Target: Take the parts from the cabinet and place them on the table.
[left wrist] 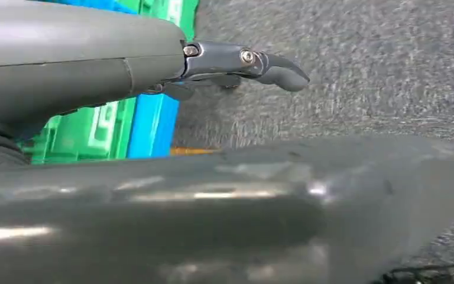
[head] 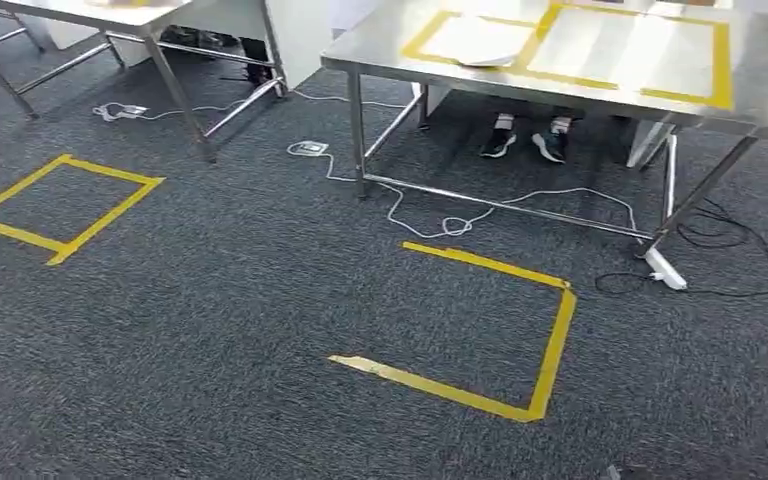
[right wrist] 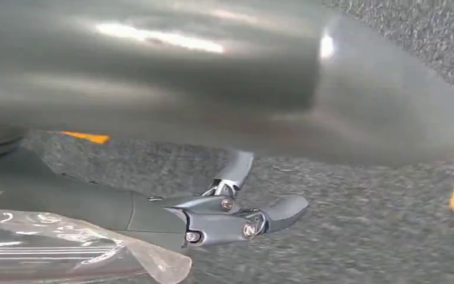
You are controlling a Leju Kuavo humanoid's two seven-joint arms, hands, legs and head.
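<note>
Head view is being pointed down at grey carpet (head: 210, 330), where a steel desk (head: 760, 85) marked with yellow tape rectangles (head: 570, 45) is being shown ahead and to the right, with a thin pale sheet (head: 490, 60) lying on it at the near edge of one rectangle. An open square of yellow floor tape (head: 550, 330) is lying in front of that desk, and a closed one (head: 60, 205) farther left near a second desk (head: 110, 12). A person's shoes (head: 525, 145) are being seen under the first desk, among white cables (head: 440, 215). The task is being judged as midway: a clear plastic bag (right wrist: 65, 251), probably one of the parts, is being seen just beside the right hand (right wrist: 236, 216) in the right wrist view, seemingly carried, yet the fingers are in view and are being held open, not closed on it. Placing on the desk is not yet done. The left hand (left wrist: 242, 65) is hanging with nothing visible in it, its fingers (left wrist: 284, 74) being held out over the carpet; most of it is hidden behind its own cover, so its state cannot be told. Green and blue bins (left wrist: 124, 124) are being seen behind it, blurred. The bag's contents cannot be made out.
</note>
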